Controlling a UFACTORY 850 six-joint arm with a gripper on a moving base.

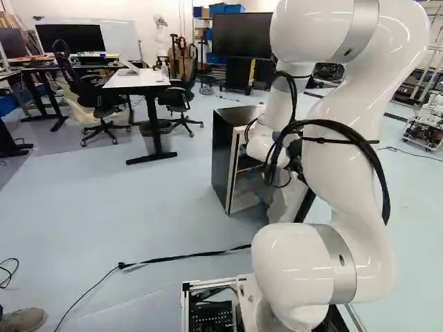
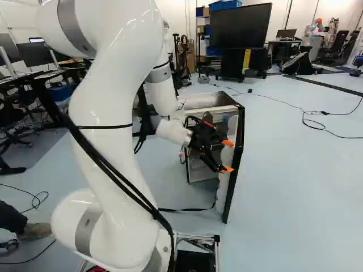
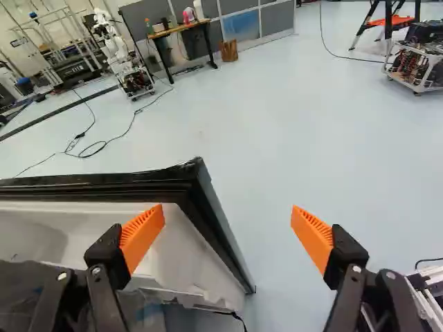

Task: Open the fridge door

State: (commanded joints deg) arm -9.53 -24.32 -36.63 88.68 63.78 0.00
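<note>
Fridge door (image 2: 236, 164) stands open, swung out from the fridge (image 1: 223, 155), right of the middle in the right base view. Gripper (image 2: 227, 156) is at the door's inner side, fingers wide apart, gripping nothing. Wrist view: one orange pad (image 3: 143, 234) shows before the white door lining (image 3: 183, 245), the other before pale floor (image 3: 277, 173), dark door edge between; contact cannot be told

The end effector (image 2: 227, 156) is black with ribbed orange pads (image 3: 142, 235), the fridge (image 1: 222, 152) black, its door (image 3: 185, 257) white inside.
</note>
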